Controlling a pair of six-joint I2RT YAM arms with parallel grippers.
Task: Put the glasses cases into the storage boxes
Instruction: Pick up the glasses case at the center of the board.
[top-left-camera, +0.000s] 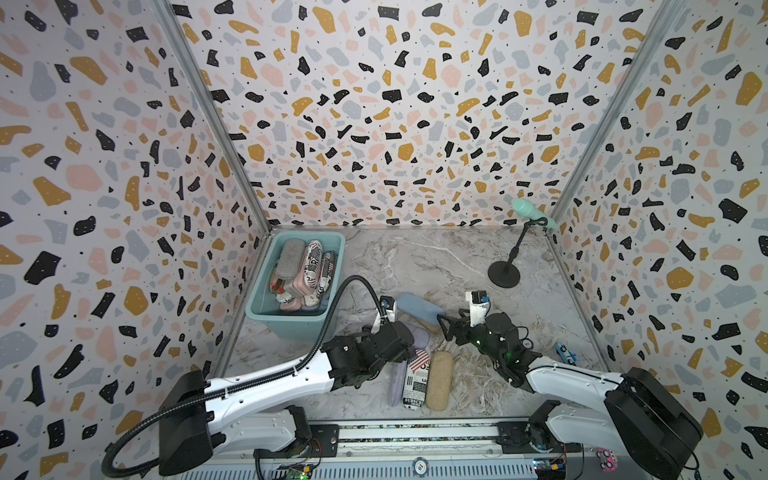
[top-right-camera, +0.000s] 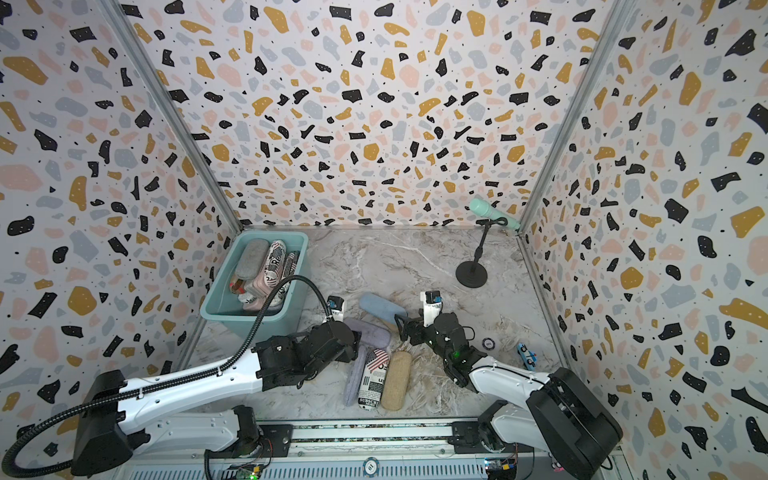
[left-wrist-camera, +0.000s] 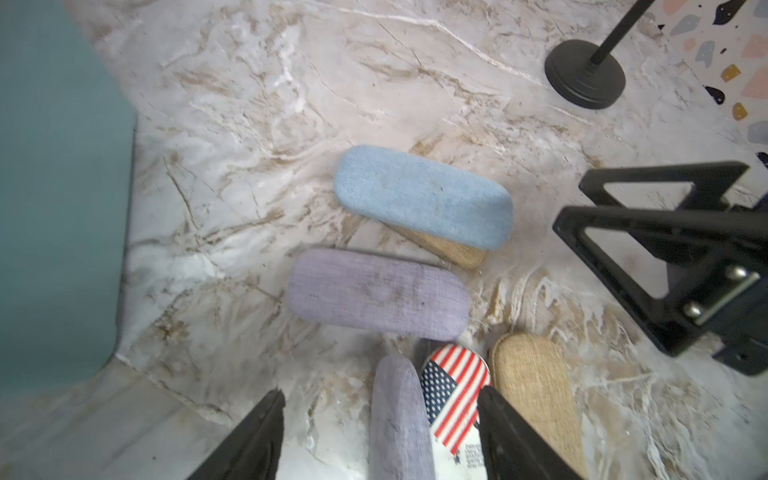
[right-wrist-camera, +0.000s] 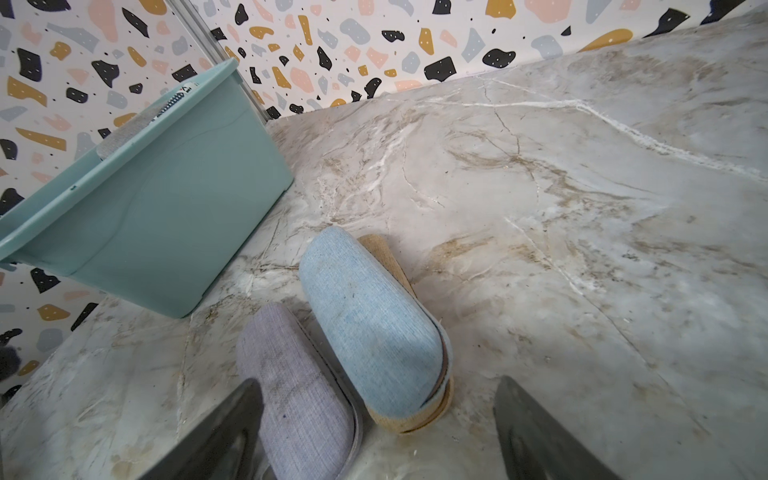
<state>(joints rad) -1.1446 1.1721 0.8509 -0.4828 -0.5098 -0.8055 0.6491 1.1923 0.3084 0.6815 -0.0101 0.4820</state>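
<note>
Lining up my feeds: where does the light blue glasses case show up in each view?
In a top view: light blue case mid-table, right of the teal tub.
In a top view: same spot, right of the tub.
Left wrist: centre of the picture, lying on a tan case.
Right wrist: lower centre.
Shared landmark: the teal tub, also in the left wrist and right wrist views.
</note>
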